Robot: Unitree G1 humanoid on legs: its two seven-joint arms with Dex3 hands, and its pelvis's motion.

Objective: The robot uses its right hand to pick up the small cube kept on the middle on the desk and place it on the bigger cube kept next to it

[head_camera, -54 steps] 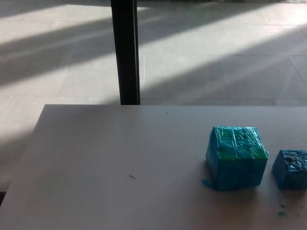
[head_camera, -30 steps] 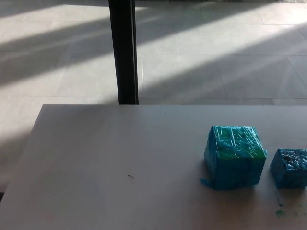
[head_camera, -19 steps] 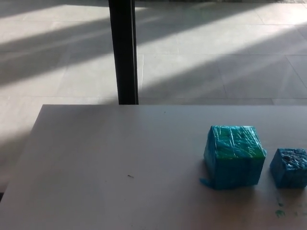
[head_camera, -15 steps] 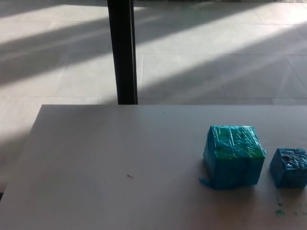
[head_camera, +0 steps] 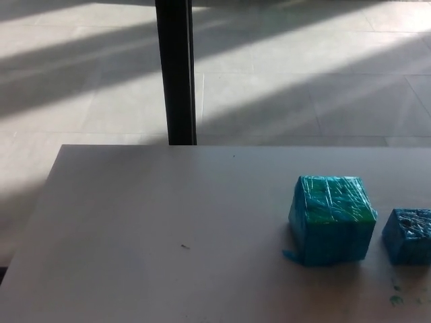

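Head view is giving me a pale desk (head_camera: 168, 229) filling the lower part of the picture, with a sunlit tiled floor (head_camera: 303, 81) beyond its far edge. A black post (head_camera: 176, 70) is standing on that floor just behind the far edge, toward the desk's left half, and it is not touching anything on the surface. I am seeing the bigger cube (head_camera: 331, 219), wrapped in shiny blue-green film, sitting upright on the right part of the desk, well back from the far edge. A small flap of film is sticking out at its lower left corner. The small cube (head_camera: 409, 235), blue, is resting just beside it on the right, apart from it by a narrow gap, and the right border of the picture is cutting it off. A few green flecks (head_camera: 397, 299) are lying on the desk in front of the small cube, near the near edge. A tiny dark speck (head_camera: 184, 247) is lying out toward the middle of the desk. Neither robot hand is showing, so I cannot tell how either one's fingers are standing or what they are touching. The whole left and middle stretch of the desk is lying open, and nothing is standing over the tops of either cube.
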